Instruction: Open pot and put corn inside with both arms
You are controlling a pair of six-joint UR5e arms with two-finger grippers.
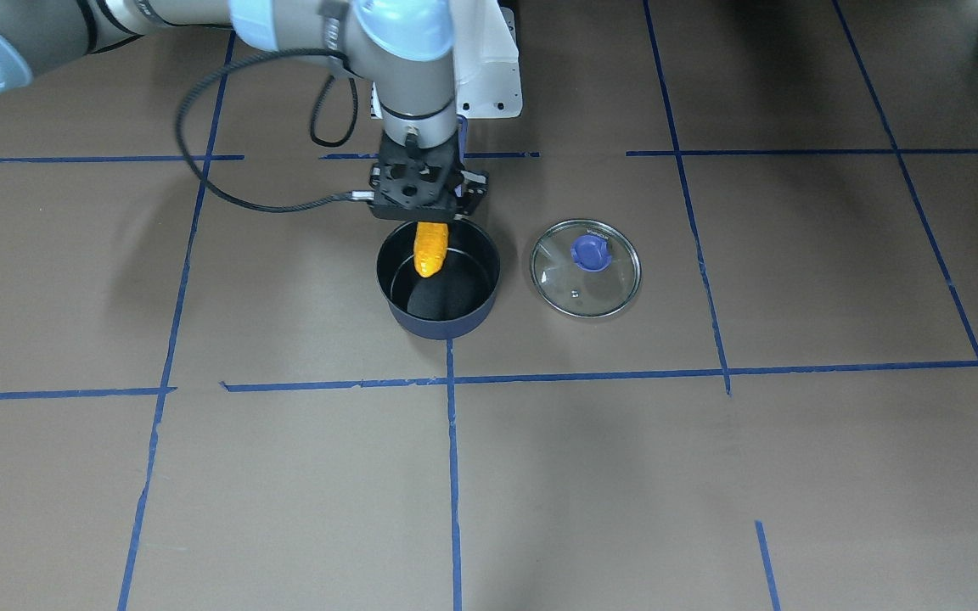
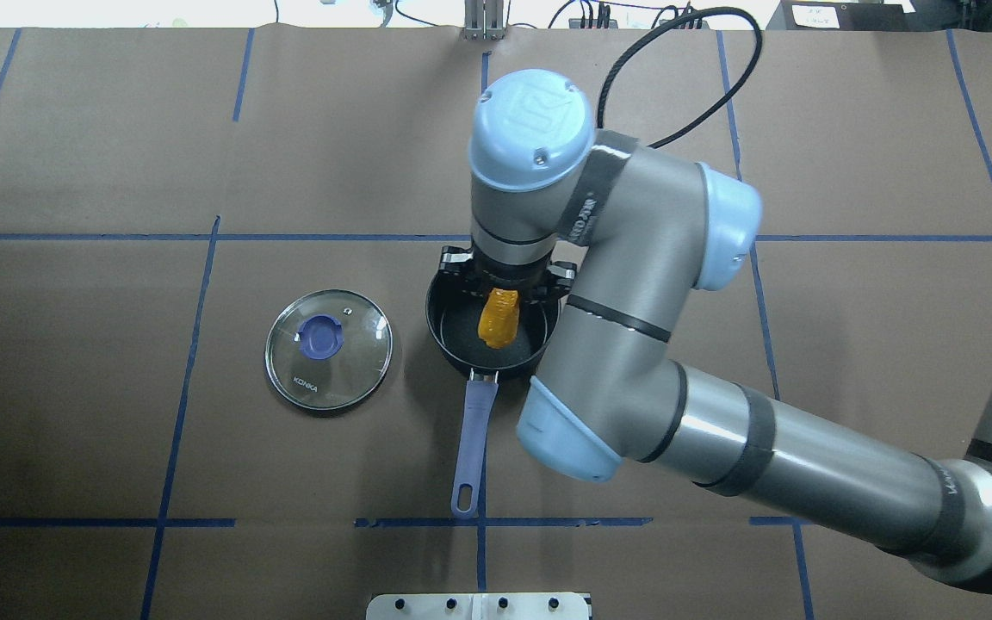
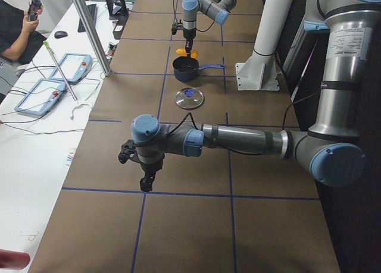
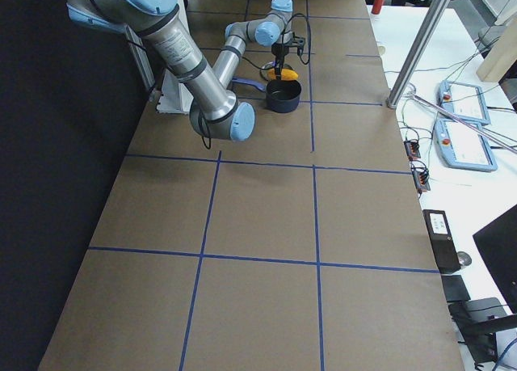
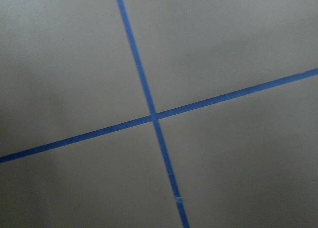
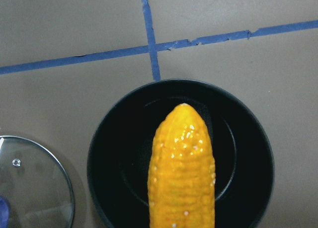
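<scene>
1. Presently the step in hand is the drop. The lid is already off, so I judge the opening half of the task done and the placing half near its end.
2. Right gripper point(image 1: 429, 214): closed around the middle of the yellow-orange, bumpy-kernelled toy corn cob point(image 1: 429, 250), which lies roughly level in it.
3. Corn cob position: over the mouth of the small dark navy saucepan point(image 1: 446, 326) with a black interior. The side views show it above the rim, not lying on the pan floor. My right wrist camera shows the tapered tip near the far edge of the black circle.
4. Saucepan: upright on the brown paper-covered table point(image 1: 285, 475) marked with blue tape lines point(image 1: 452, 475). Its long purple-blue handle point(image 2: 477, 430) points toward the robot's base.
5. Round glass lid point(image 1: 604, 284) with purple knob point(image 1: 591, 251): flat on the table near the saucepan, on the robot's left and not touching it.
6. Left gripper point(image 3: 145, 184): well apart from the saucepan, over a tape crossing. It shows only in a side view, so I cannot tell whether it is open or closed.
7. Next move, as I judge it: lower a little if needed, then part the right jaws so the corn cob falls inside. It should stay centred so that it cannot catch the rim and tip out.
</scene>
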